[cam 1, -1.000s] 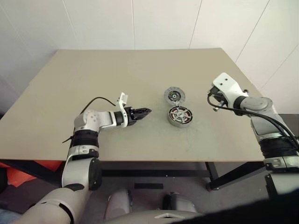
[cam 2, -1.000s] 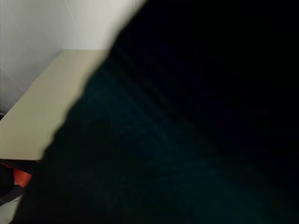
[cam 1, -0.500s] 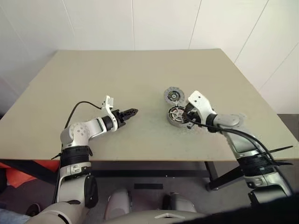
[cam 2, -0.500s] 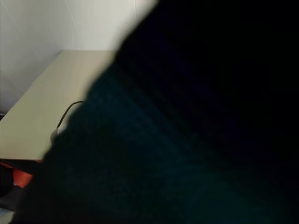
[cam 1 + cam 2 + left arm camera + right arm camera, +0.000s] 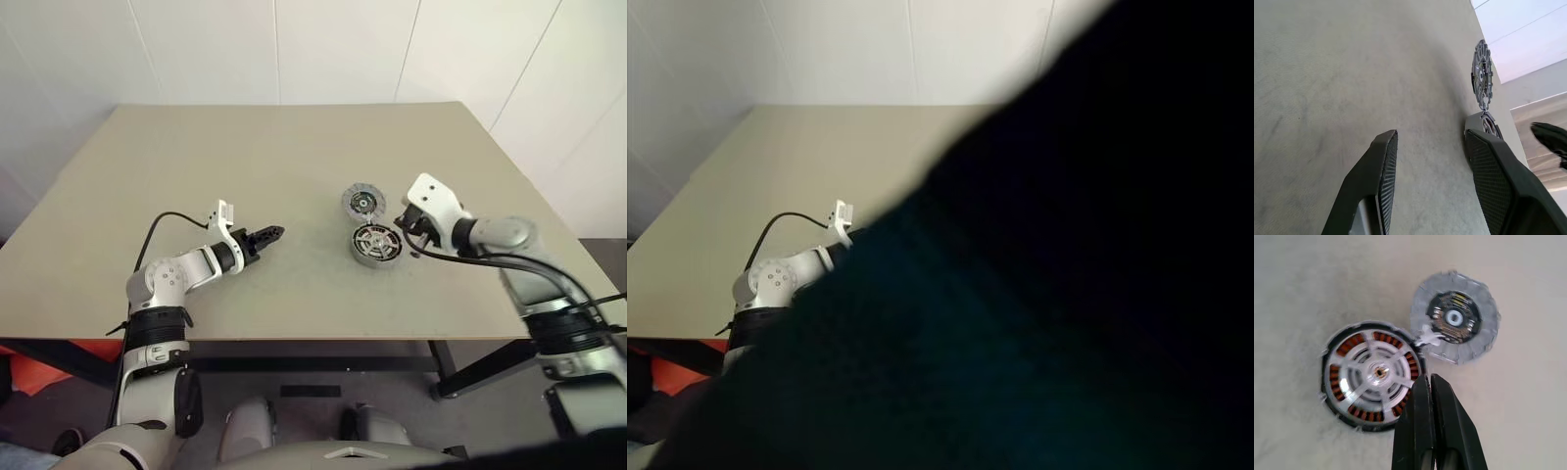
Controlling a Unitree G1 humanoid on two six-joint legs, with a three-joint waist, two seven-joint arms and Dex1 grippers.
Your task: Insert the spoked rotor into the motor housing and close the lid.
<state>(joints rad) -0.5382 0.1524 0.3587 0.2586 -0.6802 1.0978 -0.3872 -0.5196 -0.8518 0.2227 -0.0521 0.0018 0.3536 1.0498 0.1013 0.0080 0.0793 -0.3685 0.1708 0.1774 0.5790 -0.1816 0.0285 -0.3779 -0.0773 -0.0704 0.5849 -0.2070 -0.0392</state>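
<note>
A: Resting on the beige table [image 5: 196, 157], right of centre, the motor housing [image 5: 377, 244] is seen with the spoked rotor [image 5: 1376, 373] already seated inside it, copper windings showing between the spokes.

B: Where is the lid [image 5: 363, 202] found?

A: It is laid flat on the table just behind the housing, its rim at or nearly at the housing's rim, with the dark central hub turned up.

B: How is the right tool [image 5: 1430, 380] held?

A: Its 2 black fingers are pressed together, nothing is gripped, and the tips are poised over the housing's edge.

B: And the left tool [image 5: 271, 234]?

A: It is kept partly open and empty, low over bare table, well apart from both parts.
</note>
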